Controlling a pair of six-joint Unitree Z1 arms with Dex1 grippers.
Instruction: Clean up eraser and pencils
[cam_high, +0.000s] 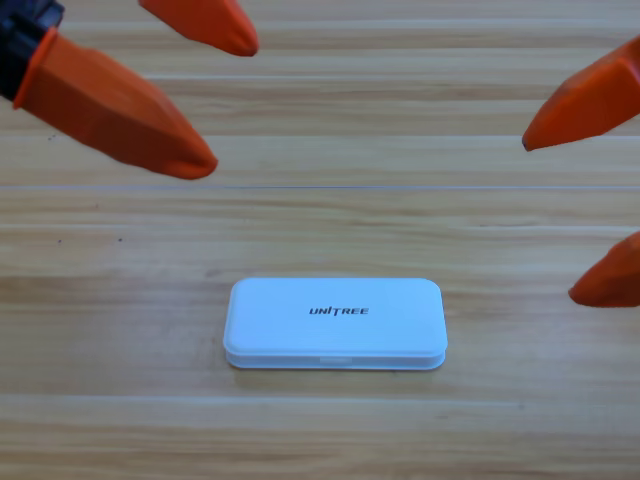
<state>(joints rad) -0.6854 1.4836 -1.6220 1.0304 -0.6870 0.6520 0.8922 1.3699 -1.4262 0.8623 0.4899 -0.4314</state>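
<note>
White plastic case (335, 323) lies shut on the bench (120, 420), light, stiff and slick, best gripped across its long edges, while left hand (222, 95) and right hand (585, 215) wait spread wide, holding nothing.

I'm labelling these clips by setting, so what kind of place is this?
Probably a robot test bench: a bare wooden table, a closed white case lying on it, and the left gripper and right gripper waiting, open, at the upper corners.

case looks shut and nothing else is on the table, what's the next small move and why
Probably none beyond staying back: the white case lies closed on the table, with no eraser or pencils in view. The left tool and right tool sit open at the top corners, apart from the case.
</note>
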